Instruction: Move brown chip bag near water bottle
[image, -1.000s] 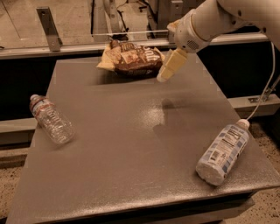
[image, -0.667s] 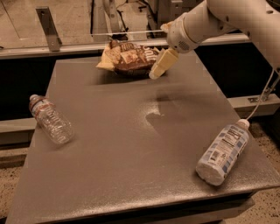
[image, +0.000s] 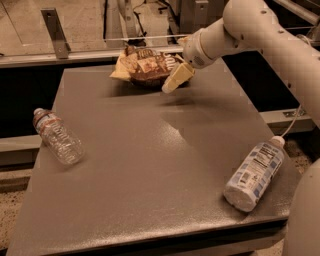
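The brown chip bag (image: 144, 65) lies crinkled at the far edge of the grey table (image: 150, 170), near the middle. My gripper (image: 177, 80) hangs on the white arm that reaches in from the upper right. It is right at the bag's right end, just above the table, and its tip overlaps the bag's edge. The water bottle (image: 57, 136), small, clear and ribbed, lies on its side at the table's left edge, far from the bag and the gripper.
A bigger bottle with a white-and-blue label (image: 255, 170) lies on its side near the table's front right corner. A metal rail and posts (image: 55, 32) run behind the table's far edge. My arm spans the upper right.
My gripper has moved left and slightly down, from a little right of the bag to its right end. The bag and both bottles have not moved.
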